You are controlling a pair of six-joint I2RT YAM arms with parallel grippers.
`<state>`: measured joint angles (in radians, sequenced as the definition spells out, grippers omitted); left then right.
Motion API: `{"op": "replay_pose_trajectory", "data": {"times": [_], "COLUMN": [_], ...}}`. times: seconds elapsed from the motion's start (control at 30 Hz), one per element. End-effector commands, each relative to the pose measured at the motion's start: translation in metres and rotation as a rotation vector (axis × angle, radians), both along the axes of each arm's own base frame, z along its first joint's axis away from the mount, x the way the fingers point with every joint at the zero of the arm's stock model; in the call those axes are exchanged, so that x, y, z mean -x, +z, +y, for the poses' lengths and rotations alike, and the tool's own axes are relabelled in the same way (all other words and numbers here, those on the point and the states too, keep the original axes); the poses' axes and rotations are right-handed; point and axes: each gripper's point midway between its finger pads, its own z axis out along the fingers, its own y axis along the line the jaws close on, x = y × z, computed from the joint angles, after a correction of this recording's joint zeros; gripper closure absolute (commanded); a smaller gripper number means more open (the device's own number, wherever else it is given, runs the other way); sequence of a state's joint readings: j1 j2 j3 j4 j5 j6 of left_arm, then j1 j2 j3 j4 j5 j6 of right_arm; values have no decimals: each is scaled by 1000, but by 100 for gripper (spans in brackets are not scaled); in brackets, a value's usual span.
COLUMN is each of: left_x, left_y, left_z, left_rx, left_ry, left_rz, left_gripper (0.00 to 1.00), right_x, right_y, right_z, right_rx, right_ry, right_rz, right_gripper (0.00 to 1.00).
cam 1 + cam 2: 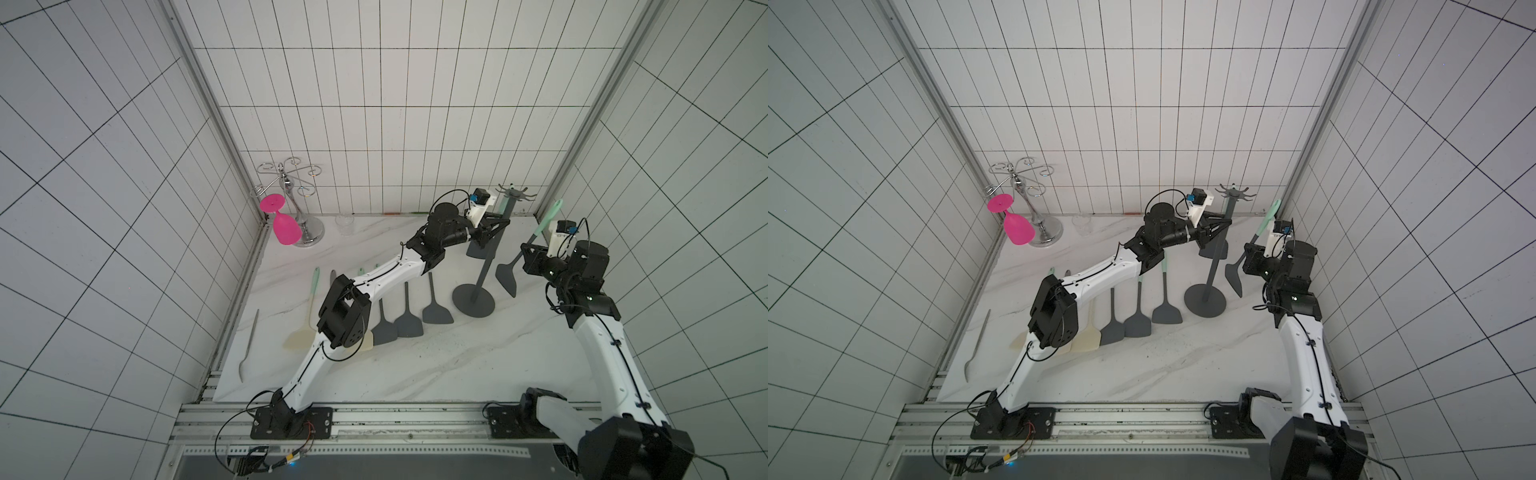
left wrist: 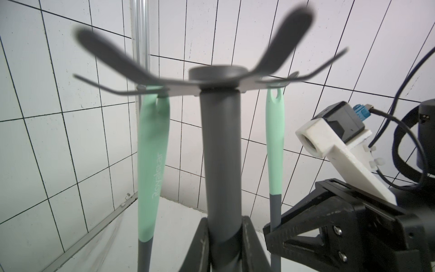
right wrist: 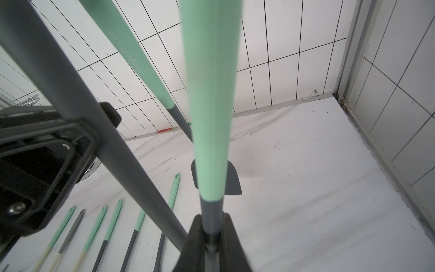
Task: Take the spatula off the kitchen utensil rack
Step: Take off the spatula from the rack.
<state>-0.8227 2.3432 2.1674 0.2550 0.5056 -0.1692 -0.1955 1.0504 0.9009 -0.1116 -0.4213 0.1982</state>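
Closest to the lens, my right pincer (image 3: 213, 232) is clamped narrow on the dark grey neck of the long spatula with mint-green handle and flat grey blade (image 1: 549, 218), just below where the mint begins; a grip this low, I judge, leaves the eyelet end free to slip a hook. Spatula leans outward from the dark grey matte kitchen utensil rack (image 1: 467, 307), handle tip up and toward the side wall; in both top views the tip shows apart from the star of hooks, so I judge it off; left wrist view overlaps eyelet and hook, so not certain. Blade hangs beside the round base, seemingly above the white marbled surface (image 1: 415, 365). My left pincer (image 2: 223, 235) is closed around the rack's upper pole, under the hooks; likely bracing the stand against tipping as I pull. Second mint-handled spatula (image 2: 153, 164) hangs from a hook across the pole from mine; row of loose spatulas (image 1: 437, 313) lies flat near the base. Next, as I reckon: carry mine clear, set it down.
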Motion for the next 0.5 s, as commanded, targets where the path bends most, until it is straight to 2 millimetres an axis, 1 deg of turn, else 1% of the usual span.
{"op": "replay_pose_trajectory", "data": {"times": [0.0, 0.13, 0.2, 0.27, 0.37, 0.47], "left_x": [-5, 0, 7, 18, 31, 37], "left_y": [5, -7, -15, -17, -20, -24], "left_z": [1, 3, 6, 10, 13, 13], "left_rx": [16, -1, -5, 7, 10, -2], "left_ry": [16, 6, -8, -24, -31, -36], "left_rz": [-53, -33, -23, -34, -38, -25], "left_gripper": [100, 100, 100, 98, 85, 68], "right_x": [-2, 3, 7, 13, 24, 35], "right_y": [29, 18, 9, 0, -10, -14], "right_z": [4, 6, 6, 2, -8, -14], "right_rx": [5, -1, -1, 1, -2, -13], "right_ry": [16, 4, -18, -60, -138, -194], "right_rz": [-65, -25, 10, 41, 84, 114], "right_gripper": [100, 100, 100, 100, 100, 100]}}
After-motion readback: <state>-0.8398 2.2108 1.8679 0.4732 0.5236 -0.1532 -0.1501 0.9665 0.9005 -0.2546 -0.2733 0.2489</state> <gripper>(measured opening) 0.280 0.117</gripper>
